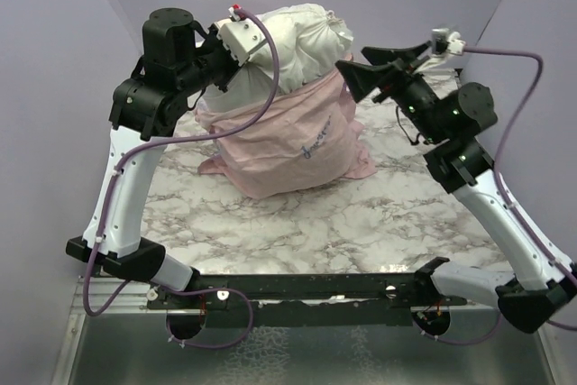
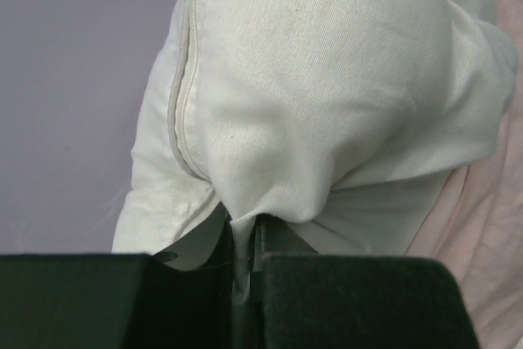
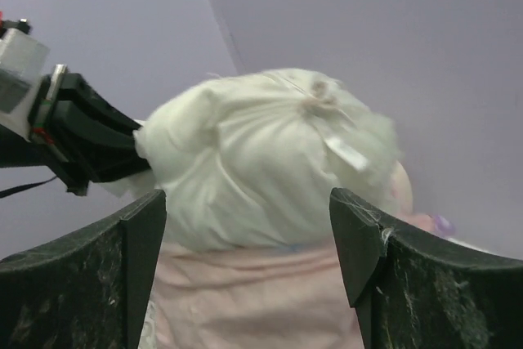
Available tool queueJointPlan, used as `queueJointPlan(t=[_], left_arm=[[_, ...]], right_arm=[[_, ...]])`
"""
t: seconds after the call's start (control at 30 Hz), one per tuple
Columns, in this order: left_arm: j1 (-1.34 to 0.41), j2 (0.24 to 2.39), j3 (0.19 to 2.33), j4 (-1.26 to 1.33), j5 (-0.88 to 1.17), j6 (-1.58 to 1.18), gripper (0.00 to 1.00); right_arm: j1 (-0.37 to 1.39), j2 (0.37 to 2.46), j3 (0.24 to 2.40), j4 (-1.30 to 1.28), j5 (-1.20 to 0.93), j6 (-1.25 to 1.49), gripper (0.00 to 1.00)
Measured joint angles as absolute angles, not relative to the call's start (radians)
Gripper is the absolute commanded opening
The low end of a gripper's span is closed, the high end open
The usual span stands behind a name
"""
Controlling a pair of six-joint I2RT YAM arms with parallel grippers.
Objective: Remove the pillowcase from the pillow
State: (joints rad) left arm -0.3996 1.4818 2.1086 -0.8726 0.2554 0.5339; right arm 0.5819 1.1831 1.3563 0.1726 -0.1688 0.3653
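A fold of the soft pillow point(image 2: 327, 79) is pinched in the clenched left gripper point(image 2: 245, 271); the right gripper point(image 3: 245, 210) is released and empty. The thin, limp pillowcase point(image 1: 288, 146) is bunched around the pillow's lower half and is probably best taken at its rim.

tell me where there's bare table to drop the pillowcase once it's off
Bare marble table lies between the pillowcase and the base rail. It is crowded at the back: the left gripper pinches the pillow, and the right gripper is open beside it.
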Motion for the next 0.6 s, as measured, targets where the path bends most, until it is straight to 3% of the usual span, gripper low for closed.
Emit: queueJointPlan(t=[0.2,0.6], left_arm=[[-0.4,1.437,2.109,-0.865,0.245,0.52,0.0],[-0.401,1.407,2.109,-0.865,0.247,0.5,0.0]], right_arm=[[0.406,1.067,1.198,0.128,-0.213,0.488,0.77],[0.308,1.174,1.049,0.107,-0.41,0.527,0.71]])
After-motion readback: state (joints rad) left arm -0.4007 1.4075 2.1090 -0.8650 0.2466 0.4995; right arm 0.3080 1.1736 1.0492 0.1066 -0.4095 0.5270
